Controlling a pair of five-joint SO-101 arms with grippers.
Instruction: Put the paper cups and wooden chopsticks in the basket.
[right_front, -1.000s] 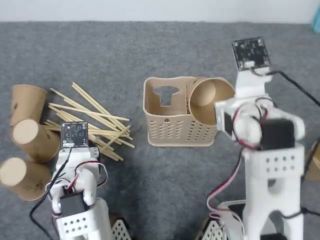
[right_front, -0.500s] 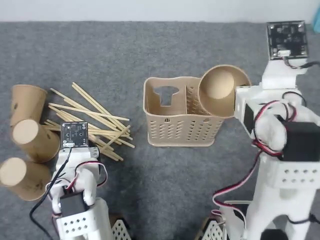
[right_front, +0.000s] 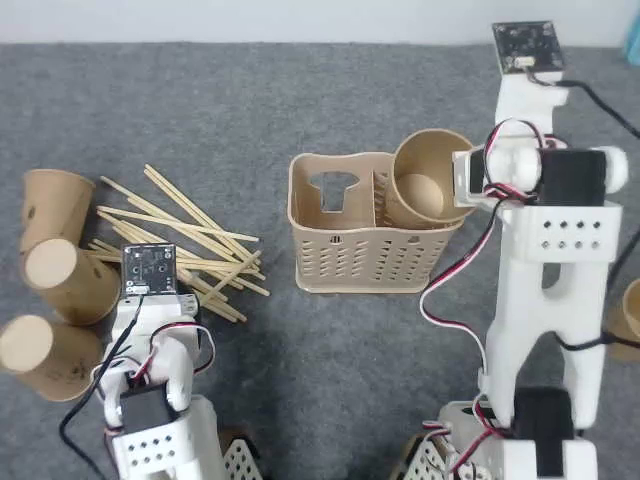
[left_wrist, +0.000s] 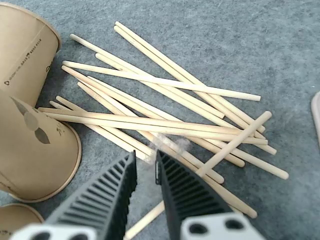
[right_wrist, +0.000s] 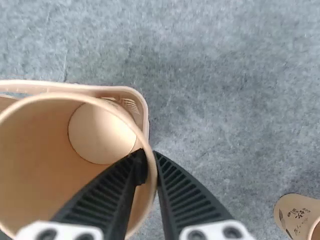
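A tan basket (right_front: 345, 255) stands mid-table. A paper cup (right_front: 425, 185) sits mouth-up in its right compartment, tilted slightly, with my right gripper (right_wrist: 145, 162) shut on the cup's rim (right_wrist: 75, 102). Wooden chopsticks (right_front: 190, 240) lie in a loose pile left of the basket. My left gripper (left_wrist: 145, 167) hangs just above the near edge of the chopsticks (left_wrist: 165, 110), shut and holding nothing. Three more paper cups are at the far left (right_front: 52, 200), two standing mouth-down and the back one lying on its side, (right_front: 70, 280), (right_front: 45, 355).
Another paper cup (right_front: 630, 315) lies at the table's right edge, beside the right arm (right_front: 545, 210); it also shows in the right wrist view as a cup (right_wrist: 300, 217). The basket's left compartment (right_front: 330, 195) holds nothing. Grey felt covers the table.
My right arm has swung the cup from lying sideways over the basket's right end to mouth-up, lowered into the right compartment. The left arm has not moved.
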